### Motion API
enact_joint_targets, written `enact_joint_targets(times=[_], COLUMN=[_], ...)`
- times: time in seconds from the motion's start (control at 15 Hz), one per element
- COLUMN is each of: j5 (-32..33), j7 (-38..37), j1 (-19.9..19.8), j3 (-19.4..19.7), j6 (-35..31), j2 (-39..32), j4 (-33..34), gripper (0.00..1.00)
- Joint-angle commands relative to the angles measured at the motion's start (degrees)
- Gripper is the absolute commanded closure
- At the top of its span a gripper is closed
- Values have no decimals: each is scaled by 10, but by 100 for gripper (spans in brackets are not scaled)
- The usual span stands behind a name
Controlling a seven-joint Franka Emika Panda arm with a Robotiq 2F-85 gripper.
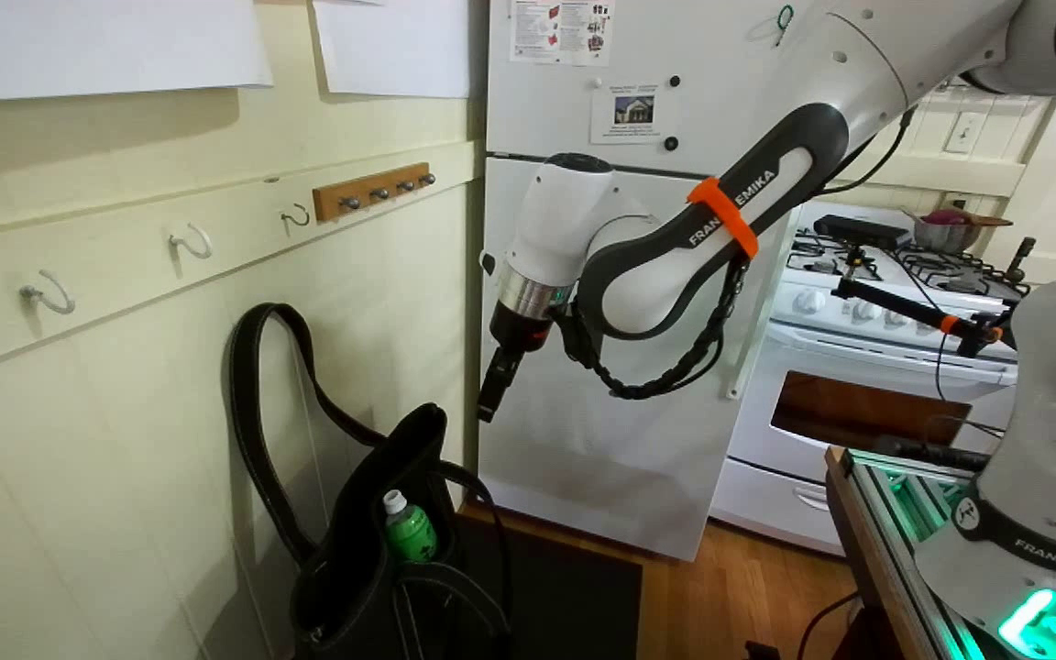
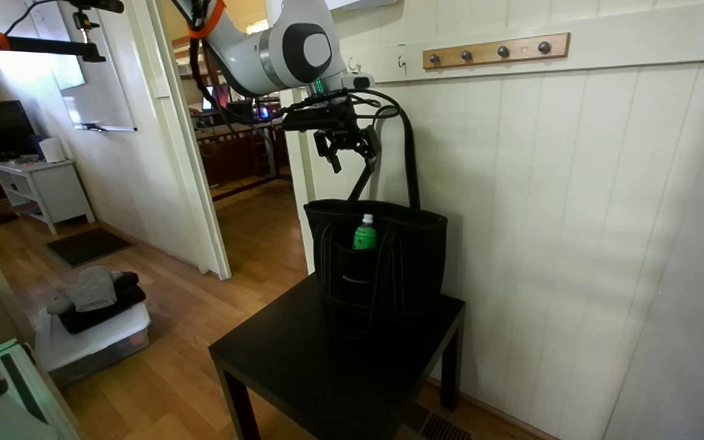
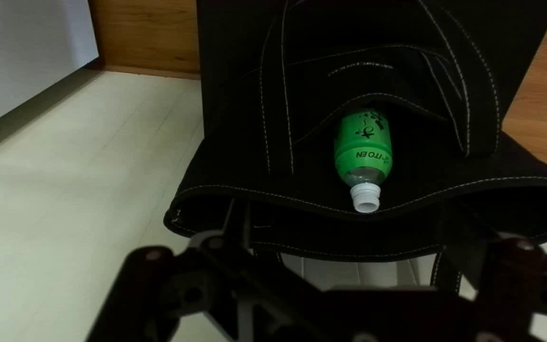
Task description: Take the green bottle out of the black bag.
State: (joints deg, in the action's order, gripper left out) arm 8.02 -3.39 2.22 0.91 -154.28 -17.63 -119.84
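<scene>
The green bottle (image 1: 412, 533) stands in the front outer pocket of the black bag (image 1: 345, 587), its green upper part and white top sticking out. The bottle also shows in an exterior view (image 2: 365, 237) and the wrist view (image 3: 363, 137); its lower part is hidden in the pocket. The bag (image 2: 422, 256) stands upright on a black table, its rear strap (image 2: 412, 159) raised in a loop. My gripper (image 2: 353, 164) is open and empty, above the bag's mouth and apart from the bottle. In the wrist view its fingers (image 3: 349, 218) are spread wide, dark and blurred.
The black table (image 2: 303, 360) bears the bag close to the panelled wall (image 2: 572, 214). A front strap (image 1: 464, 587) hangs in front of the bag. A white fridge (image 1: 601, 458) and a stove (image 1: 858, 412) stand nearby. Hooks (image 1: 189, 243) line the wall above.
</scene>
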Motion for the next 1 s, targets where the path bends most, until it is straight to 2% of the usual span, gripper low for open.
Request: enact_joint_targets(times=[0.0,0.47,0.93], j5=[-23,-88,-104], j7=[4,65,104], j1=[-5,-34,-55], j3=[-3,-43,-74], j6=[-9,-14,7], j2=[-37,-137,-230], j4=[23,105,200], gripper=[0,0,0])
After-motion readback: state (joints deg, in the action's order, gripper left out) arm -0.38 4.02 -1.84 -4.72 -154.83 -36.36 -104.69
